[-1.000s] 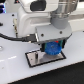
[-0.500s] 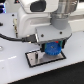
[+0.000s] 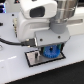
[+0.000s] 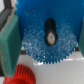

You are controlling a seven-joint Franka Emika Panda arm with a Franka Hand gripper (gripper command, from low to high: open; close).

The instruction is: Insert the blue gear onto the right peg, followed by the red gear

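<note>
My gripper (image 3: 49, 46) is shut on the blue gear (image 3: 50, 52) and holds it flat, low over the black-framed white plate (image 3: 33, 60). In the wrist view the blue gear (image 4: 47, 35) fills most of the picture, and a green finger pad (image 4: 9, 42) presses on its toothed rim. Inside the gear's dark central hole a small grey round tip (image 4: 50, 37) shows, which looks like the right peg. In the exterior view the gear and gripper hide that peg. The red gear (image 4: 20, 75) lies on the white surface beside the blue gear's edge.
The white arm (image 3: 42, 20) and its grey wrist block rise over the plate. A black cable (image 3: 10, 41) runs across the white table at the exterior view's left.
</note>
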